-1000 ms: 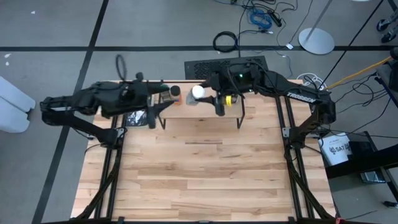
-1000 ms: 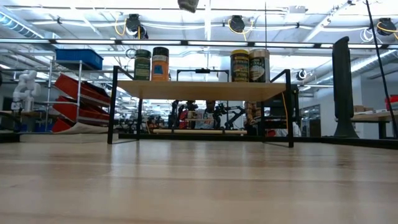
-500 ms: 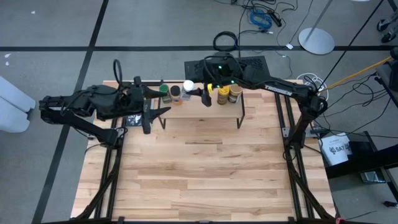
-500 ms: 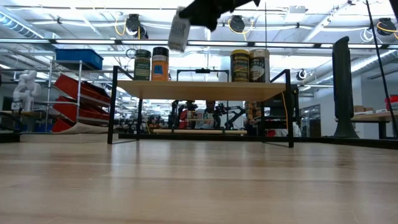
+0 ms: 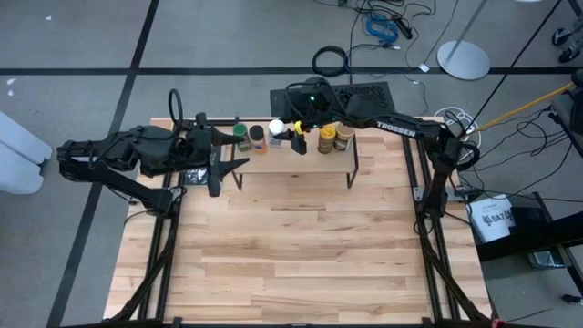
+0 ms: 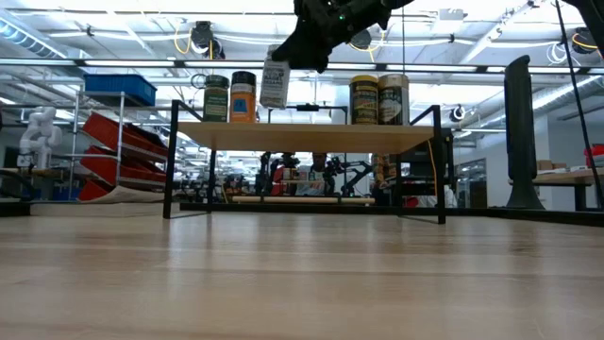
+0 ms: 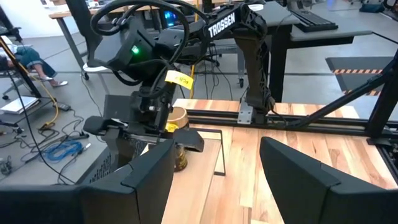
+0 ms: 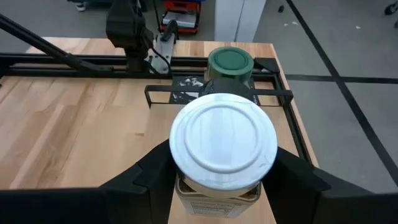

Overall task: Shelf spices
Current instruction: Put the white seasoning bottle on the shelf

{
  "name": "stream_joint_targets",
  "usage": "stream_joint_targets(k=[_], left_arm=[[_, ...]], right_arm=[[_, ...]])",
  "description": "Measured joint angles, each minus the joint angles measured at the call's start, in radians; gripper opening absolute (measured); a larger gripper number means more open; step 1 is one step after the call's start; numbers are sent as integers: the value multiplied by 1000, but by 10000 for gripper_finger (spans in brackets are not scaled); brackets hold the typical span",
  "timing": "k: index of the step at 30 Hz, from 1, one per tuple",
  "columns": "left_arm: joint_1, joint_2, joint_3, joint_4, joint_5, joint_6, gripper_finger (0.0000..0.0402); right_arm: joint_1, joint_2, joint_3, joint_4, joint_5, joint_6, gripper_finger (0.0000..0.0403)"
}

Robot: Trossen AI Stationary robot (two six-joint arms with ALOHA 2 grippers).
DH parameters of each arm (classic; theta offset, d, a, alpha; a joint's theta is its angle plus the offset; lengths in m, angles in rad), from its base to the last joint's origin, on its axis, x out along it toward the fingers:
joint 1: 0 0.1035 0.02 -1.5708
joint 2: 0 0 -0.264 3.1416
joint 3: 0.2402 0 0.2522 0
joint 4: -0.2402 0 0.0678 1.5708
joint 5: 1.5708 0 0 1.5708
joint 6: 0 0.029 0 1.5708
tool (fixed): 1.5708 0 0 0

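White-lidded cylindrical spice jar (image 8: 222, 149), clamped by the right gripper (image 8: 217, 171), is hung tilted above the wood-plank rack (image 6: 307, 137); the orange-bodied dark-lidded jar (image 6: 243, 97) at nine o'clock stands upright. The left gripper (image 7: 214, 171) is parked with fingers spread.

The right arm reaches in across the far edge, its gripper (image 5: 290, 133) clamped on a load; the left arm lies folded at the left, its gripper (image 5: 221, 160) with fingers spread
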Motion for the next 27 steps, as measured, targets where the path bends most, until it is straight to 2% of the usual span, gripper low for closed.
stream_joint_targets(k=[5,21,27], left_arm=[[0,0,0,0,0,0,245],[0,3,-51,0,12,-5,245],[0,3,-51,1,13,-11,245]], right_arm=[[0,-6,0,-20,1,2,194],[-62,-56,1,-305,6,-78,194],[-85,-55,1,-348,6,-86,194]])
